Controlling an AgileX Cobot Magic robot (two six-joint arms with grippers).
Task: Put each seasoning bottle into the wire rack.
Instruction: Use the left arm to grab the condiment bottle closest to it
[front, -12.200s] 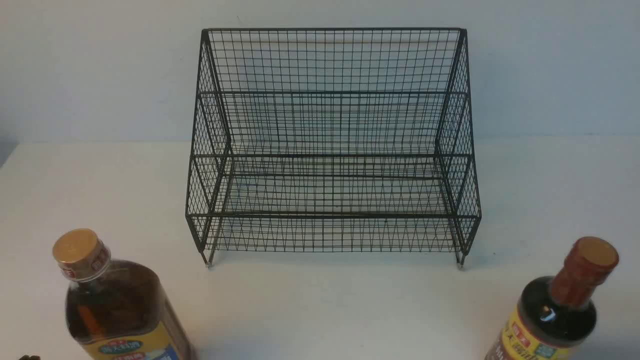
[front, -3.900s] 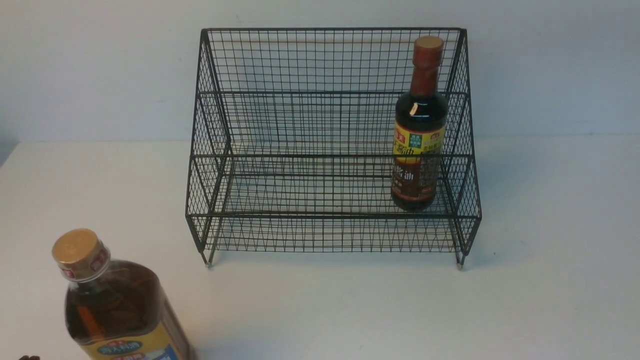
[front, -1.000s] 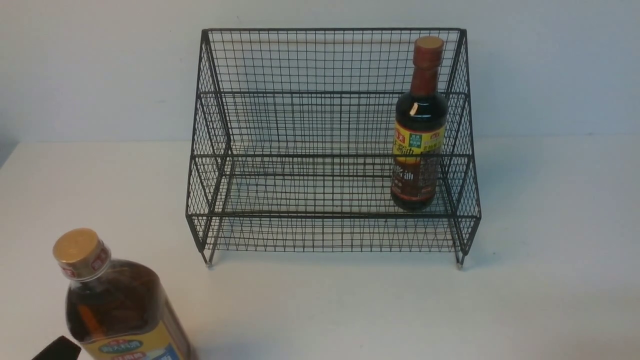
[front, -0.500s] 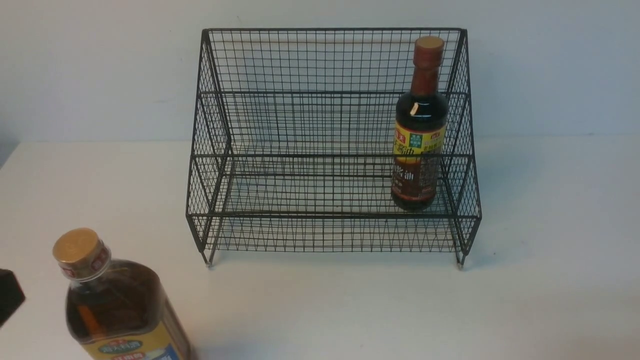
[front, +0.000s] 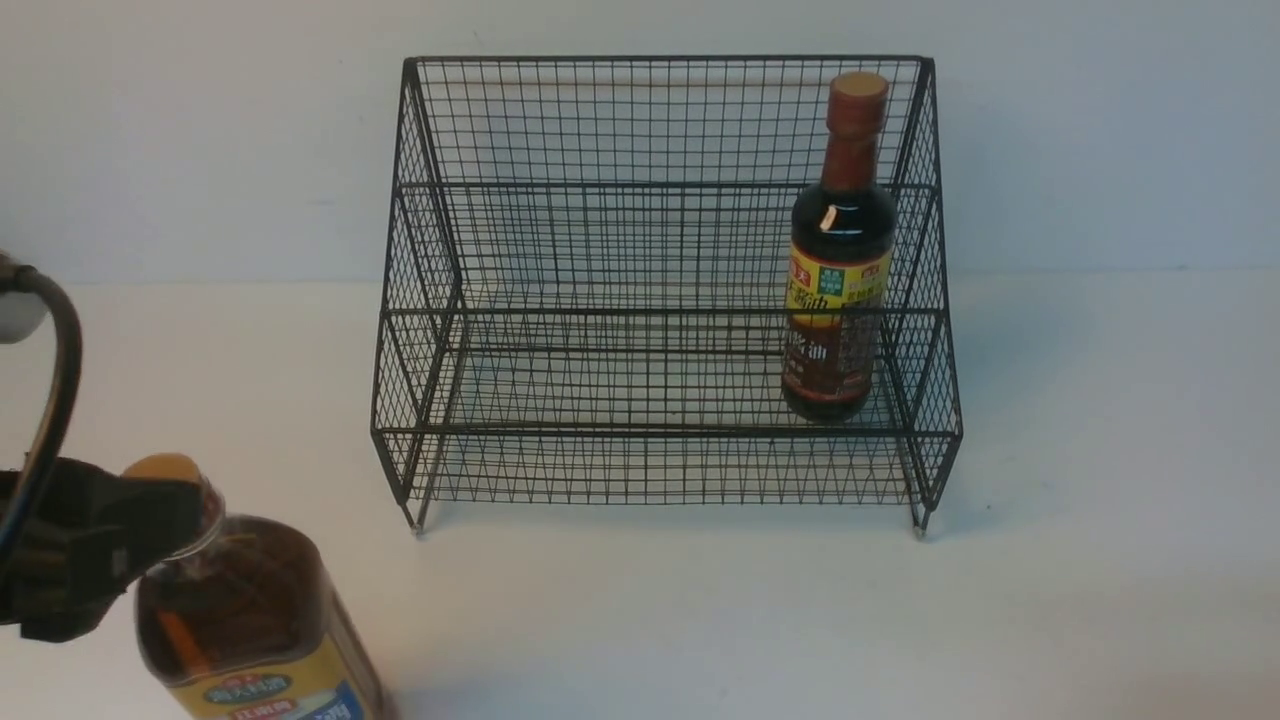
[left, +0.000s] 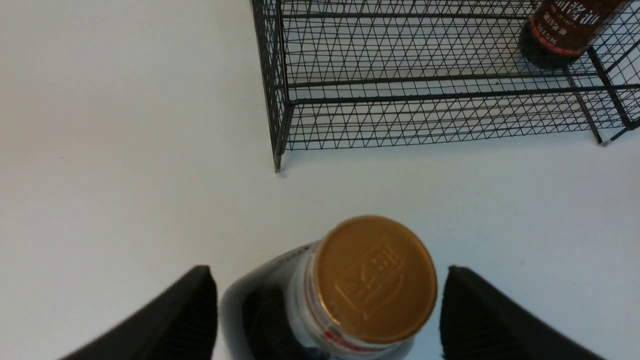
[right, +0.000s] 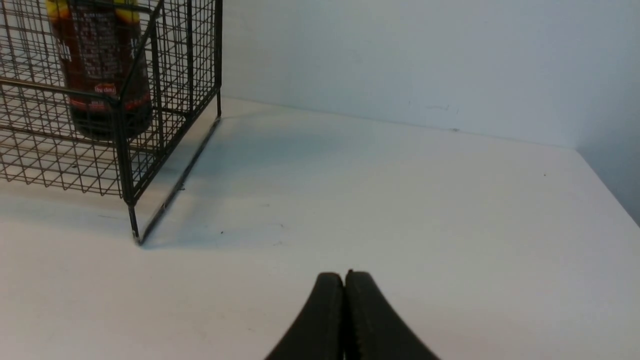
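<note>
The large amber bottle (front: 240, 610) with a gold cap stands on the table at the front left. My left gripper (front: 160, 500) is open at the level of its cap. In the left wrist view the fingers (left: 200, 300) stand on either side of the gold cap (left: 375, 277) without touching it. The slim dark bottle (front: 838, 250) stands upright on the lower tier at the right end of the black wire rack (front: 660, 430). My right gripper (right: 344, 275) is shut and empty above the table, to the right of the rack (right: 125, 150); it does not show in the front view.
The rack stands against the pale back wall (front: 200, 150). The left arm's black cable (front: 60, 370) arcs up at the far left. The table's right edge (right: 605, 185) lies beyond the right gripper.
The dark bottle went from the front right of the table into the rack. In the last second my left gripper came in from the lower left up to the amber bottle's cap.
</note>
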